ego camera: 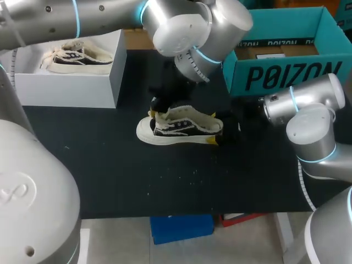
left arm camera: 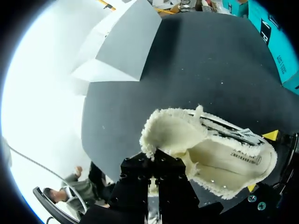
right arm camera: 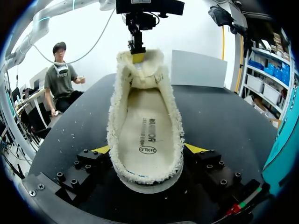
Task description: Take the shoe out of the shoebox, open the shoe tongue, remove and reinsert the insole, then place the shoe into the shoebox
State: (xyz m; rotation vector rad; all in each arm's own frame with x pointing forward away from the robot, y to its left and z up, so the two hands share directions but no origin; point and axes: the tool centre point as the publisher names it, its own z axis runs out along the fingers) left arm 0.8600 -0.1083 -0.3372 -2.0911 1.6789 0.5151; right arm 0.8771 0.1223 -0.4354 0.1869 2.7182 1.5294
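A cream low-top shoe (ego camera: 179,129) with black side panels stands upright on the black table (ego camera: 110,176), toe pointing left. My left gripper (ego camera: 157,113) comes down over its front and is shut on the shoe tongue (left arm camera: 161,140), which is drawn away from the opening. My right gripper (ego camera: 214,129) is shut on the heel, one yellow fingertip (right arm camera: 100,149) on each side. In the right wrist view the fleece-lined shoe (right arm camera: 145,116) lies ahead between the fingers. The printed insole (right arm camera: 147,135) lies flat inside, and the left gripper (right arm camera: 136,55) pinches the tongue at the far end.
A white shoebox (ego camera: 66,82) at the back left holds a second matching shoe (ego camera: 77,58). An open teal box (ego camera: 286,71) stands at the back right, close behind my right arm. Bare table lies in front of the shoe.
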